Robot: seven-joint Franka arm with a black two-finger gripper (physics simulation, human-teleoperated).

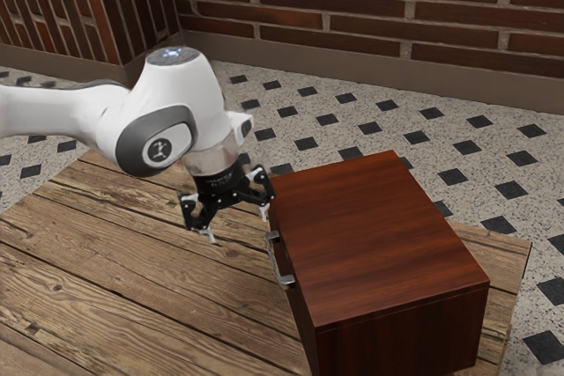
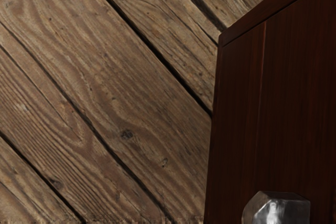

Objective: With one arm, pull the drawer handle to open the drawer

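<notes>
Handle (image 1: 280, 261) not yet gripped; drawer (image 2: 299, 108) looks shut.
The handle, a pale metal bar, sits on the drawer front, on the side of the cabinet (image 1: 379, 235) that faces the exterior view's left. The front lies flush with the cabinet, so I judge the pull has not begun and the step in hand is the approach. The gripper (image 1: 236, 223) hangs near the handle, above it and toward the exterior view's left, clear of it, fingers spread with nothing between them. Next, I judge, it must drop and shift across to put a finger on either side of the bar, close, then draw straight away from the cabinet along the table (image 1: 106, 297). The arm (image 1: 62, 116) reaches in from the exterior view's left, wrist bent down, hand pointing at the planks.
</notes>
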